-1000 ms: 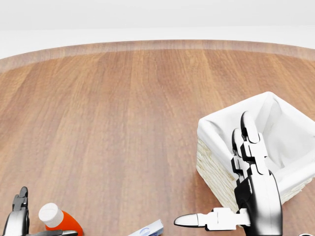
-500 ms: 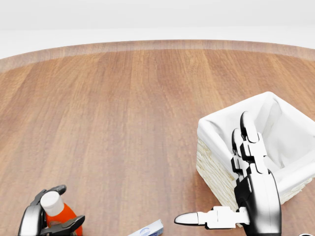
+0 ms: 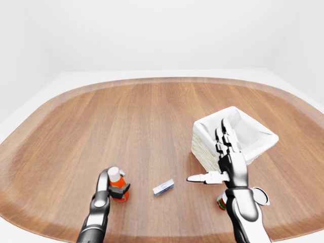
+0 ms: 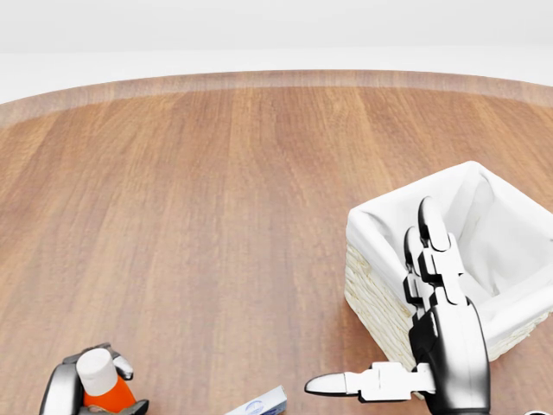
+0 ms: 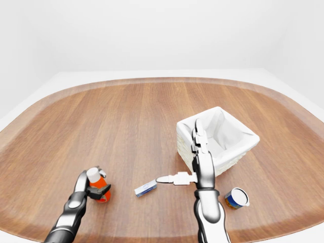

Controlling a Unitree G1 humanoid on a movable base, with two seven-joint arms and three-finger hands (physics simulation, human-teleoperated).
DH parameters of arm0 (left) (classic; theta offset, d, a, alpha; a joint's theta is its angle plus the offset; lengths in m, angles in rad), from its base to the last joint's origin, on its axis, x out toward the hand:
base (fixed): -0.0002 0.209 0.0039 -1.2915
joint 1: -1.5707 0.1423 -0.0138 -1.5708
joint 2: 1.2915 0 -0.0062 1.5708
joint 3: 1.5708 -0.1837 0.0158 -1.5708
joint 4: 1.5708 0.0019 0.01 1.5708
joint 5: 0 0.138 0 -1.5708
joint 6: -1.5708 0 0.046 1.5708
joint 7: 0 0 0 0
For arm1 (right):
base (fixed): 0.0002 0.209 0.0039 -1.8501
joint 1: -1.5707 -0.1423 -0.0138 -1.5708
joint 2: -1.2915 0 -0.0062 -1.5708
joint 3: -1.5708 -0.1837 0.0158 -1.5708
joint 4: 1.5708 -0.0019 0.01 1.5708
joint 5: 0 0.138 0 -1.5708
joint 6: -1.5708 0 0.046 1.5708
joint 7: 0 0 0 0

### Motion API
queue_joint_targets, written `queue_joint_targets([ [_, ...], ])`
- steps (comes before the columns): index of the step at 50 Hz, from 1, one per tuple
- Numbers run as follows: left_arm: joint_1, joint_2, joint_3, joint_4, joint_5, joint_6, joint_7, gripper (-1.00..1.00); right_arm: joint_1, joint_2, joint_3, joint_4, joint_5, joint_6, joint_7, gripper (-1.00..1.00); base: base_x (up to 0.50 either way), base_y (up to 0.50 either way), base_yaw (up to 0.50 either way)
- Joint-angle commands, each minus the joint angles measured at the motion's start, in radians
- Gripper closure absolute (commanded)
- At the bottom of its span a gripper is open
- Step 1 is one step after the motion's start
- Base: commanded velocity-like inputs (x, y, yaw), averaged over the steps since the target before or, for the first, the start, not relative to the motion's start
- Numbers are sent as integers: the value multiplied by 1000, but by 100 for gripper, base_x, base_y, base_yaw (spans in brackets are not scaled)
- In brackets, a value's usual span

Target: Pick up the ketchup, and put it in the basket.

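The ketchup (image 3: pixel 117 185) is held tight by the fingers (image 3: pixel 121 189) of the left hand (image 3: pixel 112 184), while the right hand (image 5: pixel 198 161) is kept spread open beside the basket (image 5: pixel 230 135).

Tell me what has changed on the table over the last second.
The left hand came in from the bottom left of the head view and closed its fingers round the red ketchup bottle with the white cap. The right hand, the white-lined wicker basket and the small blue-and-white box stayed put.
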Motion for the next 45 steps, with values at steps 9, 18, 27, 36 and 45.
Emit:
queue_joint_targets([
  [9, 155, -81, -10, -561, 13, 0, -67, 94, -12, 0, 7, 35, -10, -13, 1, -100, 0, 0, 0],
  [18, 189, -122, -43, -786, 35, 0, -105, 94, -9, -2, 9, 27, -11, -6, 3, -100, 0, 0, 0],
  [27, 197, -147, -87, -982, 47, 111, -133, 94, -7, -3, 16, 28, -16, -10, 3, -100, 0, 0, 0],
  [36, 151, -166, -162, -1077, 74, 175, -135, 94, -5, -4, 14, 26, -11, -13, 8, -100, 0, 0, 0],
  [45, 147, -188, -234, -1149, 83, 175, -128, 94, -8, -3, 27, 34, -17, -11, 6, -100, 0, 0, 0],
])
